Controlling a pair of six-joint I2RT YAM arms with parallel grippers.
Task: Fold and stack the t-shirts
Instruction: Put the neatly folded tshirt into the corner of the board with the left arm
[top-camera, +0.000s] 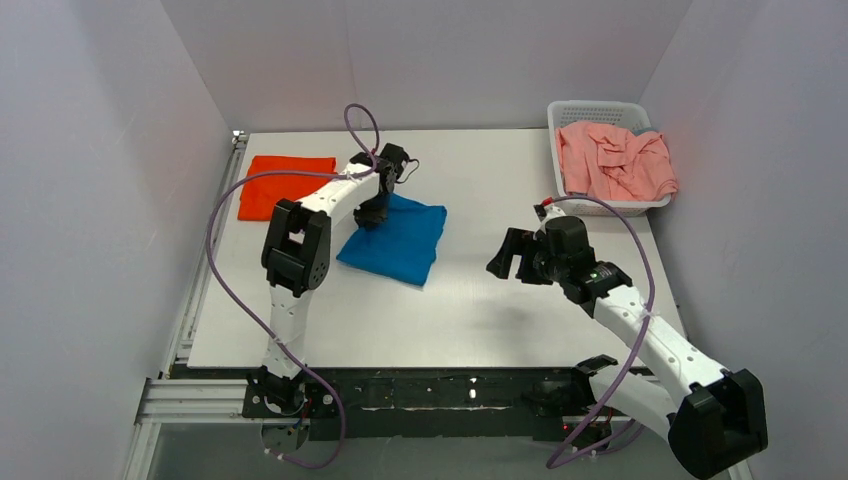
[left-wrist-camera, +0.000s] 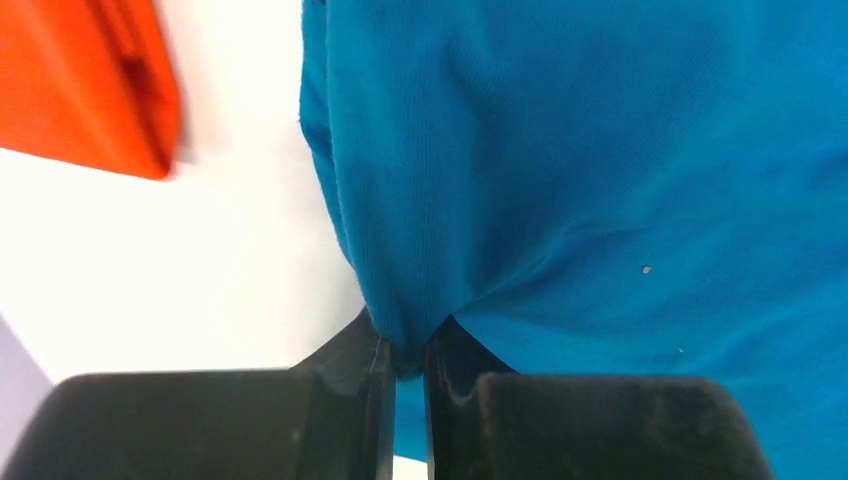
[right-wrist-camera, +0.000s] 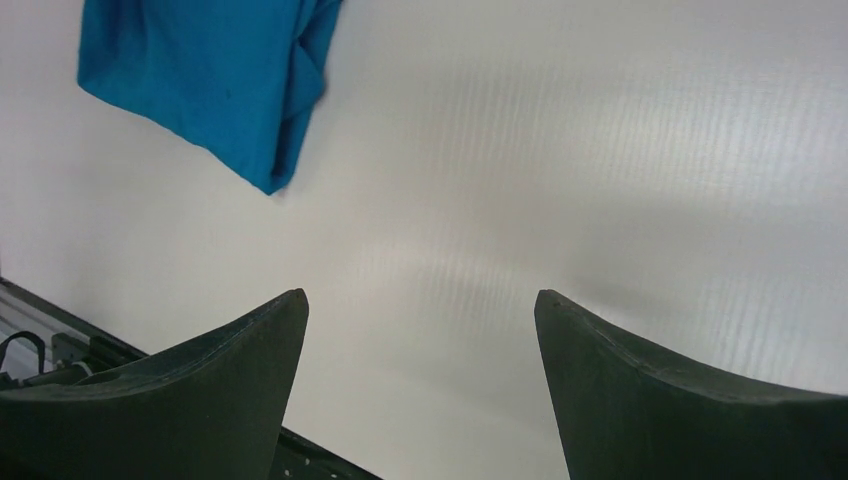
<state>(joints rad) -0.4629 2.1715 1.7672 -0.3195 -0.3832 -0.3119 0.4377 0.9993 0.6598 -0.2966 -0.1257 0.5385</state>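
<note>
left jaws: pressed together on a small ridge of the blue t-shirt (left-wrist-camera: 600, 150) at its far-left corner, cloth puckered between them
right jaws: spread wide, holding nothing, hovering over bare desk (right-wrist-camera: 560, 150)
blue t-shirt location: folded flat on the desk, fanning out ahead of the left jaws; well ahead and left of the right jaws
orange t-shirt (top-camera: 285, 185): folded, ahead and left of the left jaws, apart from the blue one; likely the base of the stack
pink t-shirts (top-camera: 615, 160): heaped in the basket (top-camera: 598, 106), off to the right of the right jaws, not yet folded
risk, layers: shallow-looking pinch; may catch only the top layer, so a lift or drag could peel the fold open
risk, slip: little cloth in the bite; could slide out under the weight of the rest
risk, landing: single-corner hold could let the bundle swing and land skewed on the orange one
orientation: near-square bundle, skewed to the desk edges; pinched corner pointing away from the arm bases
long axis: judged to run from the pinched far edge toward the near edge, slightly slanted; hard to call, sides almost equal
</note>
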